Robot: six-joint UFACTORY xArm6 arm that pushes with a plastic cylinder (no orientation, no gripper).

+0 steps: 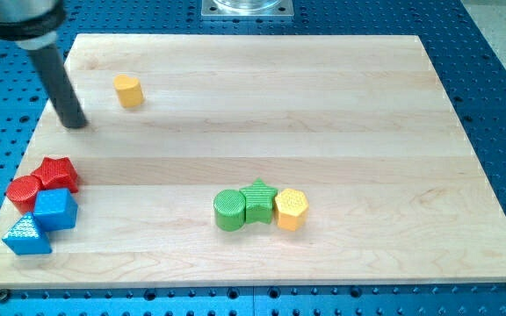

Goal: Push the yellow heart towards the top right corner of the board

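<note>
The yellow heart lies on the wooden board near its top left. My tip rests on the board to the left of the heart and slightly below it, a short gap apart, not touching it. The dark rod rises from the tip to the view's top left corner.
A red star, a red cylinder, a blue cube and a blue triangle cluster at the bottom left. A green cylinder, a green star and a yellow hexagon sit in a row at bottom centre.
</note>
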